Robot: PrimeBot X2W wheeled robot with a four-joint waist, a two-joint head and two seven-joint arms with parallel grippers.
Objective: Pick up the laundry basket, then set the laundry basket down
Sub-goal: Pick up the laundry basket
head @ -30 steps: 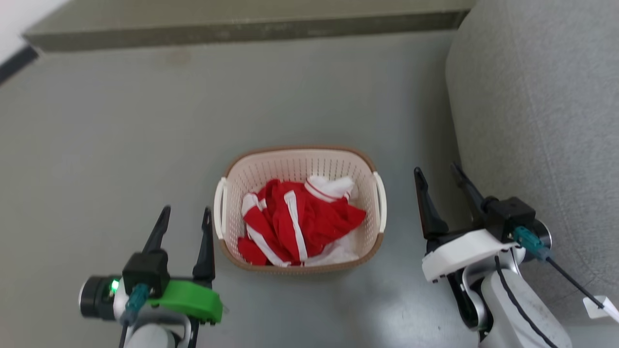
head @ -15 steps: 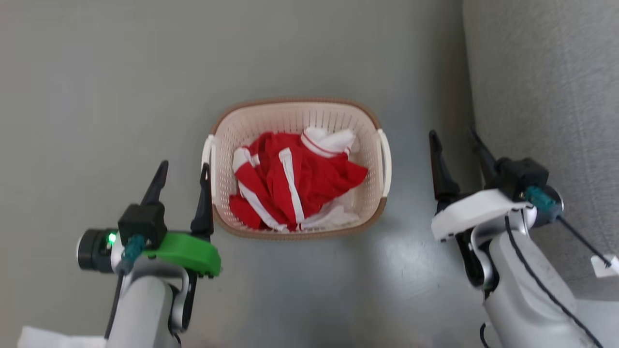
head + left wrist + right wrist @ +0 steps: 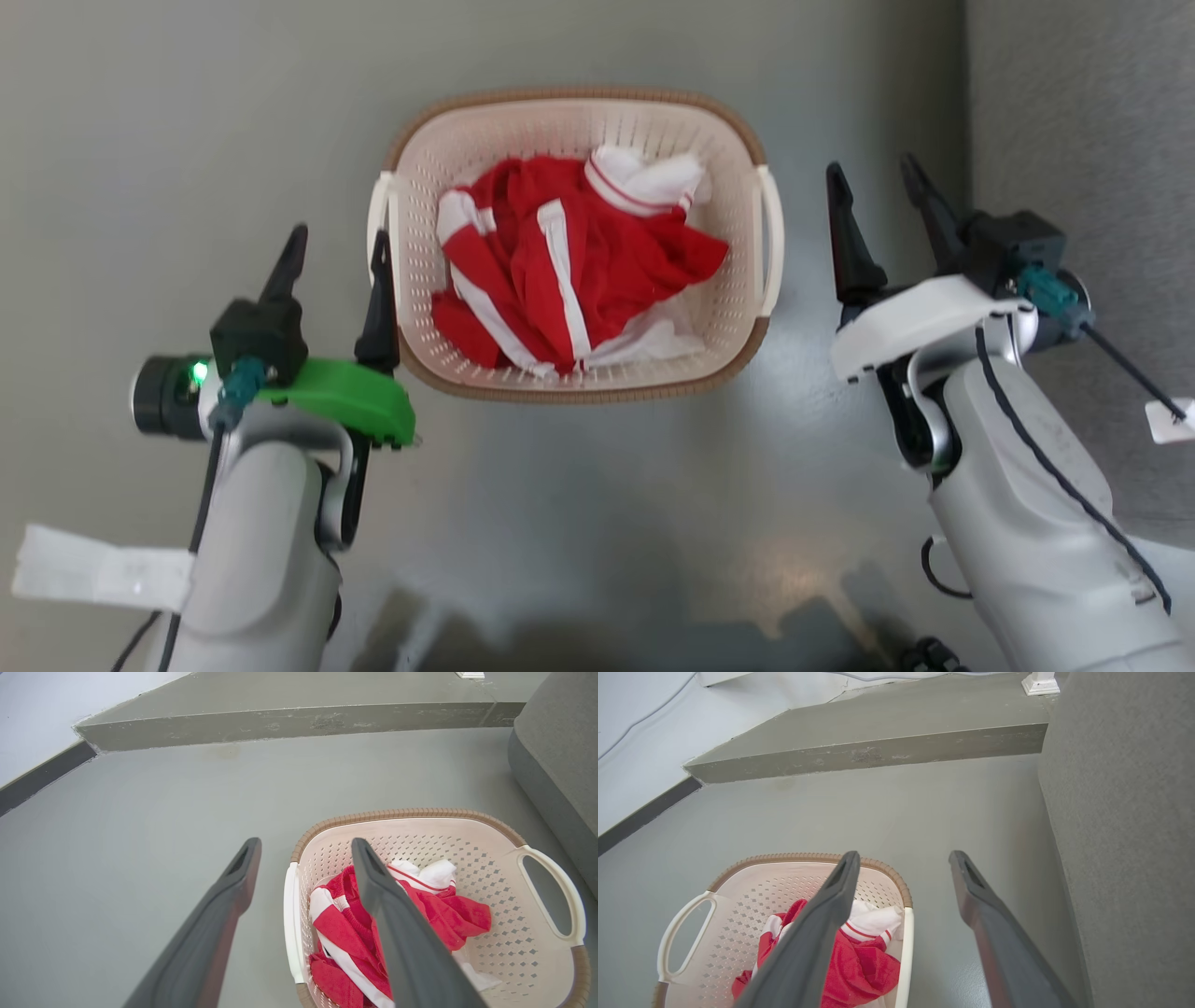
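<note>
Between the two grippers, on the plain grey floor (image 3: 187,112): one small cream-white perforated plastic laundry basket (image 3: 571,95), rounded-rectangular, with a brown woven-look rim, resting flat and not yet lifted.

- Contents: crumpled red-and-white garment (image 3: 579,271).
- White left handle (image 3: 376,201): just beside the inner finger of the left gripper (image 3: 338,233).
- White right handle (image 3: 775,238): near the inner finger of the right gripper (image 3: 872,164).
- Both finger pairs: spread wide, holding nothing, probably flanking the basket so each can close on a handle for a level two-armed lift.
- Beyond the right gripper's outer finger: grey upholstered sofa (image 3: 1083,112).
</note>
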